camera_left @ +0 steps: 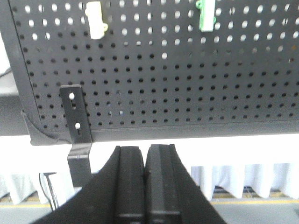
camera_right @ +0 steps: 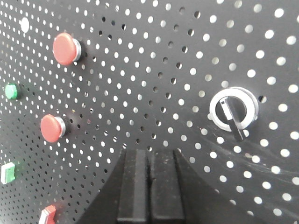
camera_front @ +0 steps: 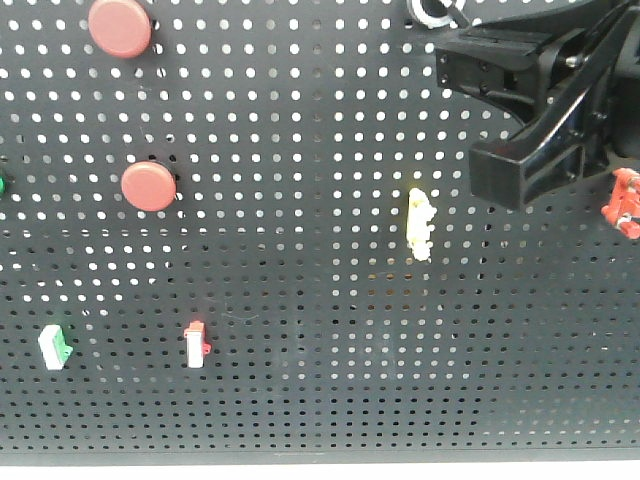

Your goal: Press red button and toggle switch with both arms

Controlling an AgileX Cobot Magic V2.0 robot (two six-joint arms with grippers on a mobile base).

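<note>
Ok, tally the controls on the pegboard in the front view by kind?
Red round: 2, the red button and a smaller red disc
Green round button: 1
Rockers: 2, green-and-white rocker, red-and-white rocker
Pale yellow switch: 1
Toggle switch: 1
Red part at right edge: 1
Total: 8

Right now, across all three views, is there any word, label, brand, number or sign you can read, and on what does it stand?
None: no readable text in any view.
The red button, the smaller red disc, the toggle switch and the pegboard carry no visible lettering.
The left gripper and right gripper show plain black surfaces.
</note>
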